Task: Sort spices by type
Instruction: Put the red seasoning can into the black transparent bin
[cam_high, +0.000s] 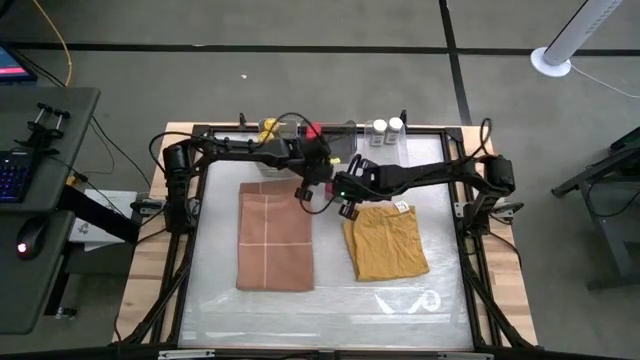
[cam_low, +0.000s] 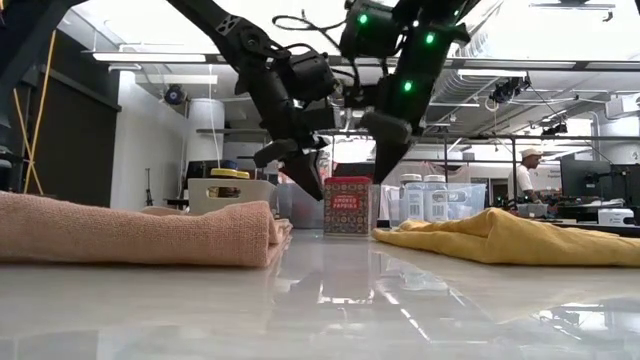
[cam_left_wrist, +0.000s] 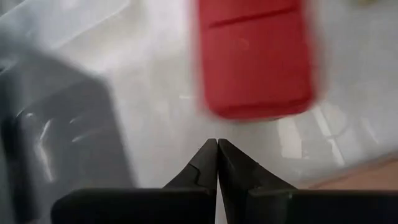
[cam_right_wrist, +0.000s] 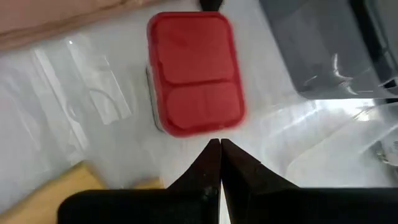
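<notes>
A red boxy tin stands upright on the table between the two cloths; it also shows in the wrist views. In the high view the arms hide it. My left gripper hangs shut just left of the tin, tips slanting down. My right gripper hangs shut just right of it, its tips near the tin's top edge. Another red tin, a yellow-lidded jar and two white-topped shakers stand at the far edge.
A folded pink cloth lies left of centre and a mustard cloth right of centre. Clear bins line the far edge. The near edge of the table is bare. A person is in the room behind.
</notes>
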